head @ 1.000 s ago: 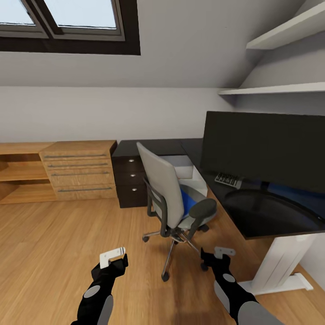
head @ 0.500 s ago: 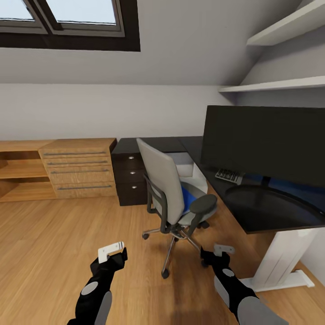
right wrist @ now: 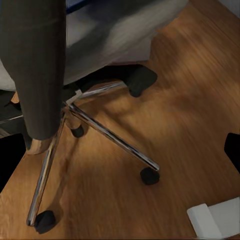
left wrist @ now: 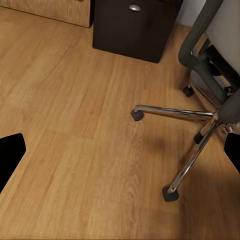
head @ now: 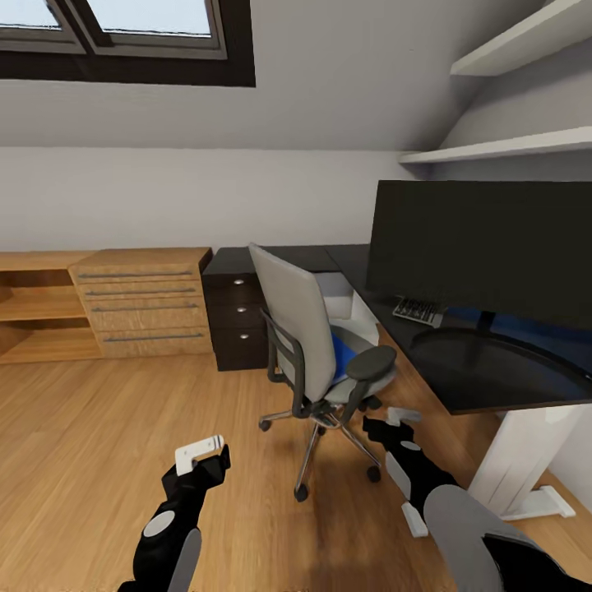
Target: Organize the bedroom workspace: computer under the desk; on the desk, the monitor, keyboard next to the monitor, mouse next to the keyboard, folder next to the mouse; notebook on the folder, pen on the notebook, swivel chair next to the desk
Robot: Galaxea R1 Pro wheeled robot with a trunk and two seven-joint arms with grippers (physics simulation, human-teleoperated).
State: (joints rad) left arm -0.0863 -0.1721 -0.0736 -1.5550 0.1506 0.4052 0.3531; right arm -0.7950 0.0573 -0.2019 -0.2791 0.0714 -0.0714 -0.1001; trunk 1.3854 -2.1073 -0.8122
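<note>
while the chair [head: 316,345] stands just left of the tabletop [head: 485,378], the folder [head: 342,359] lies on its seat. the monitor [head: 481,251] and keyboard [head: 417,312] sit on the tabletop. both grippers, left [head: 200,453] and right [head: 400,417], hang released over the floor [head: 99,427].

One chair [head: 316,345], one desk [head: 493,382], one monitor [head: 485,247], one keyboard [head: 418,311], one folder [head: 342,355], two grippers, left [head: 201,453] and right [head: 395,421], two shelves [head: 510,146], one black cabinet [head: 238,316], one window [head: 123,37].

view: my head camera sank lower | right gripper [head: 393,419] advanced toward swivel chair [head: 316,345] base
</note>
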